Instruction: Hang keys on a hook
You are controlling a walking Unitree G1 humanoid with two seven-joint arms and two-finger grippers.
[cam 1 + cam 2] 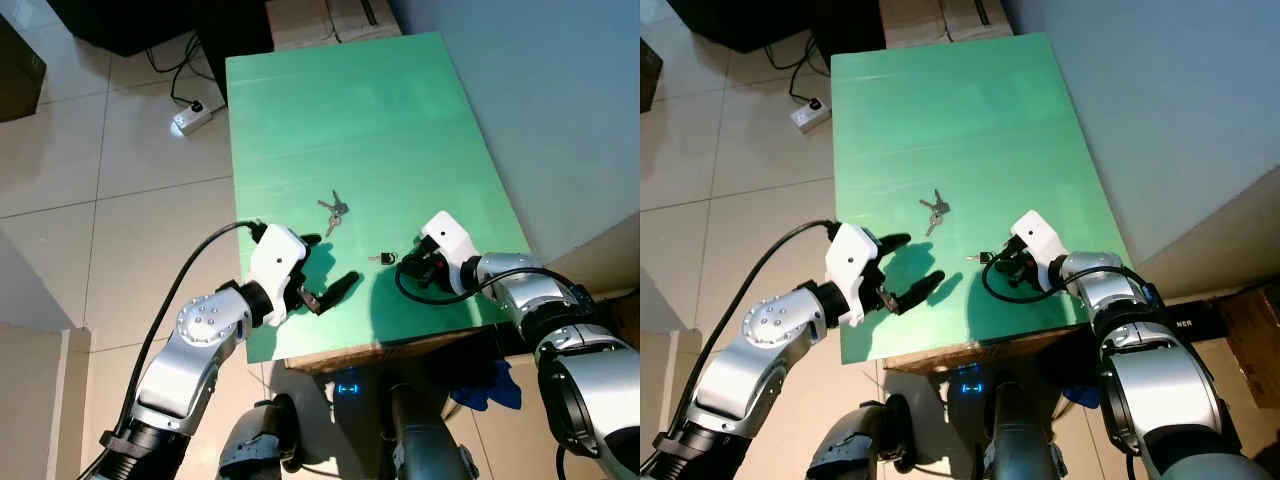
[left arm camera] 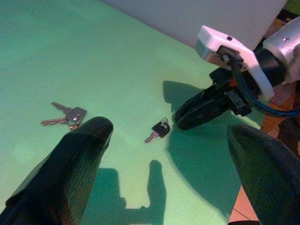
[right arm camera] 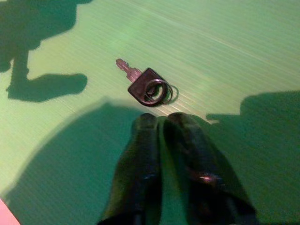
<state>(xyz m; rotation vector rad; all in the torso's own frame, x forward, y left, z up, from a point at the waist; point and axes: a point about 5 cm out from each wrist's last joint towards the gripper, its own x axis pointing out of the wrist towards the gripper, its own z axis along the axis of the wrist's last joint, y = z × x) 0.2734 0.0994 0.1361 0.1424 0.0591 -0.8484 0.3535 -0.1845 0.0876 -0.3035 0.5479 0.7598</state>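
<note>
Two silver jointed arms are shown, each ending in a white wrist housing and a black-fingered left gripper [image 1: 325, 270] or right gripper [image 3: 161, 123]; black cables are looped alongside.

I see a single key with a black head [image 3: 146, 87] lying flat on the green table [image 1: 340, 110], a small metal ring through its head and its silver blade pointing away from the ring. It sits near the table's near edge. A separate bunch of silver keys [image 1: 334, 210] lies flat further up the table, toward the middle, blades fanned out, well apart from the black-headed one.
</note>
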